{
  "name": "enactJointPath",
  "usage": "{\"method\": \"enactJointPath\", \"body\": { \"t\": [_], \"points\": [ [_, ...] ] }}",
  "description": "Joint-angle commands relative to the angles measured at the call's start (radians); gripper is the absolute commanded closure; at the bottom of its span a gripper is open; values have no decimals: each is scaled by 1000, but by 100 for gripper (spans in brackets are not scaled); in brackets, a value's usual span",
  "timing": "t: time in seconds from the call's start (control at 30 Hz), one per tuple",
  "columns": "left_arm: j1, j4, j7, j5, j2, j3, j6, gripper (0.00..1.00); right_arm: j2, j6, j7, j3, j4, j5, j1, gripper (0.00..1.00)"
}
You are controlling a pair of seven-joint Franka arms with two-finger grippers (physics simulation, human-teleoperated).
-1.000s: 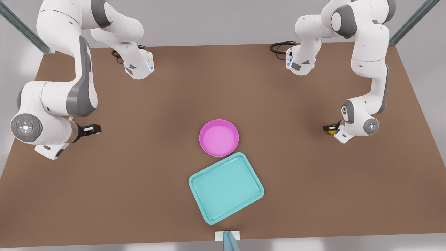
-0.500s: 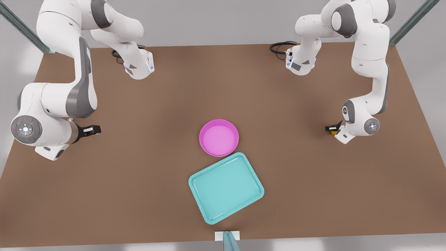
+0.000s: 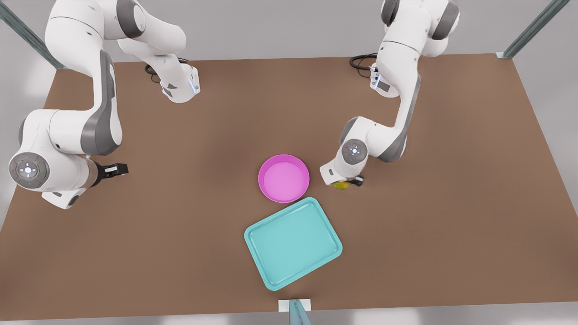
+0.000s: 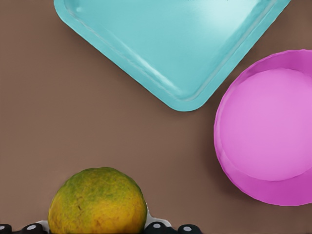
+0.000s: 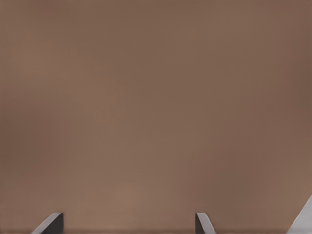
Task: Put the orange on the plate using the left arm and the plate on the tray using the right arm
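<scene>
My right gripper (image 3: pixel 118 170) waits out at nine o'clock on the brown table (image 3: pixel 180 253), well apart from everything; its wrist camera catches two finger tips (image 5: pixel 51 223) set wide over bare tabletop, so the fingers stand apart and empty — its turn comes only once the plate is loaded, I judge. At the centre of the front view sits the pink plate (image 3: pixel 284 178), upright and empty, with the turquoise tray (image 3: pixel 293 243) just below it toward six o'clock, one corner almost touching the plate's rim, which should make the plate's later transfer a short one. Next, at about three o'clock from the plate, my left gripper (image 3: pixel 347 183) hangs low, clamped on the orange (image 3: pixel 341 185). From the left wrist camera the orange (image 4: pixel 97 202) sits pinched between the finger pads, greenish patch up, with the plate (image 4: pixel 268 129) and the tray's corner (image 4: pixel 170 48) ahead of it. The fruit is near the plate, not yet over it; the rim has to be cleared first, and a round fruit dropped from height might roll — so a low release near the middle looks wise.
</scene>
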Motion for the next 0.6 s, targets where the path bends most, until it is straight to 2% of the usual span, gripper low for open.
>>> {"method": "enactJointPath", "body": {
  "t": [0.0,0.1,0.23,0.27,0.3,0.37,0.4,0.43,0.47,0.5,0.53,0.57],
  "points": [
    [-25,115,-548,-42,86,-57,-88,49,-1,0,-4,0,1,3,0,0],
    [-58,288,-712,-40,201,-107,-88,49,2,2,-6,0,1,4,-2,0],
    [-80,319,-730,-42,255,-117,-72,48,4,2,-3,0,1,7,0,0],
    [-80,319,-730,-42,261,-117,-69,8,4,2,-3,0,1,7,0,0],
    [-85,319,-750,-42,266,-119,-57,0,4,2,-3,0,1,7,0,0],
    [-88,319,-753,-36,256,-119,-65,0,4,2,-3,0,1,7,-2,0],
    [-78,316,-723,-31,215,-107,-127,0,4,0,-3,0,1,7,-2,0],
    [-52,319,-633,-39,143,-53,-313,0,4,0,-3,0,1,7,-2,0],
    [-45,321,-491,-43,60,50,-489,0,5,2,-1,0,1,7,-2,0],
    [-45,322,-364,-51,-41,200,-628,0,19,2,2,1,2,53,3,0],
    [-45,324,-283,-71,-116,337,-707,0,61,6,7,7,2,148,18,0],
    [-45,363,-244,-75,-149,422,-767,0,93,28,7,8,1,216,35,0]
  ]
}}
